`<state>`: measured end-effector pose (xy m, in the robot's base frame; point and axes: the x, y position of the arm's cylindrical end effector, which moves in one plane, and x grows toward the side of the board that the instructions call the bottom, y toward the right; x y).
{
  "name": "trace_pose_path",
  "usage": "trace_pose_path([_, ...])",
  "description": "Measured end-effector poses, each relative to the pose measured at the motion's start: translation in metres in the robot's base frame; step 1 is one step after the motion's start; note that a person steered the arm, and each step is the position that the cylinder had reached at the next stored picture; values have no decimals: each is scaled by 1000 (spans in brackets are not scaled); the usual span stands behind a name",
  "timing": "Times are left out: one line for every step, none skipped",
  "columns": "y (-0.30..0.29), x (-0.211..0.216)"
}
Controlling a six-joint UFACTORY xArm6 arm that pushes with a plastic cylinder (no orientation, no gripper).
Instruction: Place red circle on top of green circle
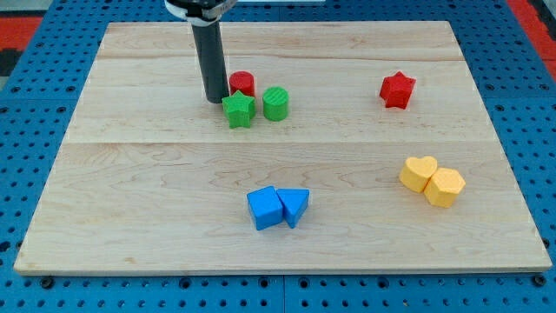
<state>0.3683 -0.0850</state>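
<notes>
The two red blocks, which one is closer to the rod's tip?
The red circle, just right of my tip beside the green star. The red star sits alone far toward the view's right.

A pale wooden bench (347,252) of jointed planks is filling most of the view, its grain running from nine to three o'clock. A blue perforated surface (35,87) is framing it on every side, and red patches (17,22) are showing at ten and two o'clock. Even light is falling, casting soft shadows

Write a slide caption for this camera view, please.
My tip sits left of the red circle, beside the green star and green circle.
</notes>
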Motion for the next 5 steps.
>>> trace_pose_path([40, -14])
trace_pose_path([-6, -16])
trace_pose_path([-27, -20])
trace_pose_path([-28, -24])
trace_pose_path([-28, -24])
